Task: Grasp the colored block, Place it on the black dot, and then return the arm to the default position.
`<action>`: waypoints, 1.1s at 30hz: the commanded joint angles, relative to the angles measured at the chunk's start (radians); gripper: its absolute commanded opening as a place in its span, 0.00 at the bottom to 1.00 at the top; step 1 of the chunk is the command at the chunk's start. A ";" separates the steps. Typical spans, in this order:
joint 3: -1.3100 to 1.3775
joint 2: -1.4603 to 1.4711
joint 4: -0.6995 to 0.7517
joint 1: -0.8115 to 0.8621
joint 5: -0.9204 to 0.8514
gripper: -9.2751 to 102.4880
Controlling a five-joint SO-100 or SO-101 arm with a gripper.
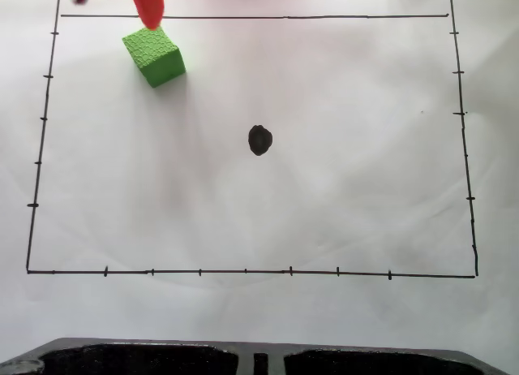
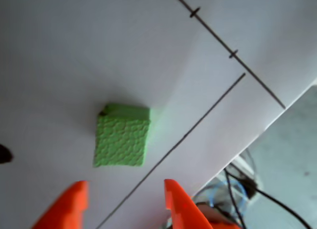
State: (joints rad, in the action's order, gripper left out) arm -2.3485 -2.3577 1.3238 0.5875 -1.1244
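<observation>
At the near edge of the fixed view a black tray rim (image 1: 259,352) is seen. Farther in, the black dot (image 1: 259,140) is centred on white paper (image 1: 324,196). The colored block (image 1: 154,55) lies well apart, toward the far left corner. The gripper (image 2: 126,194) is spread wide, 2 orange fingers (image 2: 69,206) held empty.

White paper (image 1: 340,196) with black border lines (image 1: 243,271); a black tray (image 1: 146,359) below.

You're looking at a bright orange plastic gripper (image 2: 124,199) with two tapering, pointed fingers (image 2: 67,209); thin black and white wires (image 2: 237,182) are trailing behind it.
</observation>
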 commanded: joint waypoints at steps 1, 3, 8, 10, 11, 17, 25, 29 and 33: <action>0.044 0.029 -0.029 0.021 -0.020 0.30; 0.029 0.038 -0.048 0.032 -0.046 0.32; 0.011 0.081 -0.091 0.044 -0.064 0.35; 0.003 0.100 -0.107 0.048 -0.072 0.35; 0.000 0.109 -0.112 0.051 -0.078 0.36; -0.051 0.163 -0.192 0.061 -0.080 0.39; -0.106 0.215 -0.293 0.023 -0.048 0.43; -0.138 0.233 -0.334 0.015 -0.040 0.43; -0.163 0.252 -0.368 0.017 -0.031 0.42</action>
State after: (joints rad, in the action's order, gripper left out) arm -2.5142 -2.1123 0.9710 0.6059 -1.1643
